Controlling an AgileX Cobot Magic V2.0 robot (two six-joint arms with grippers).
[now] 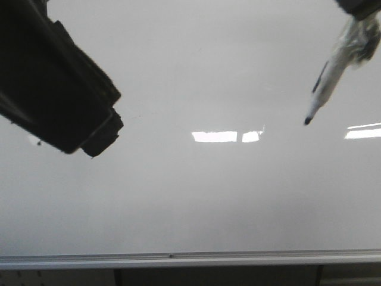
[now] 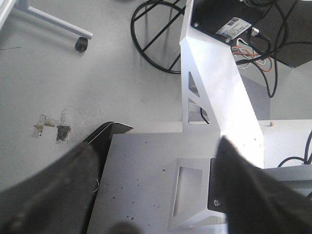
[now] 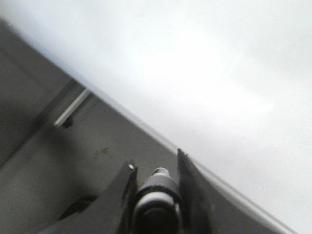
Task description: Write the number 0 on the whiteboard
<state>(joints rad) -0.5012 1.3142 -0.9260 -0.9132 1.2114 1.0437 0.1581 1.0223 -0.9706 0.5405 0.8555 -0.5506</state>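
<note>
The whiteboard (image 1: 208, 71) fills the front view, glossy and pale, with its silver rail (image 1: 190, 259) along the lower edge. No number 0 shows on it. A white marker (image 1: 327, 80) with a black tip (image 1: 308, 121) hangs slanted at the upper right, tip down and to the left, in front of the board. My right gripper (image 3: 156, 165) is shut on the marker's barrel (image 3: 157, 195); the board (image 3: 209, 63) lies beyond it. My left gripper (image 2: 158, 144) is open and empty, over the robot's base. Its black arm (image 1: 53, 89) covers the board's upper left.
Bright rectangular light reflections (image 1: 214, 136) sit mid-board and at the right edge. The left wrist view shows a metal bracket (image 2: 214, 87), black cables (image 2: 156, 34), a caster wheel (image 2: 81, 45) and grey floor below.
</note>
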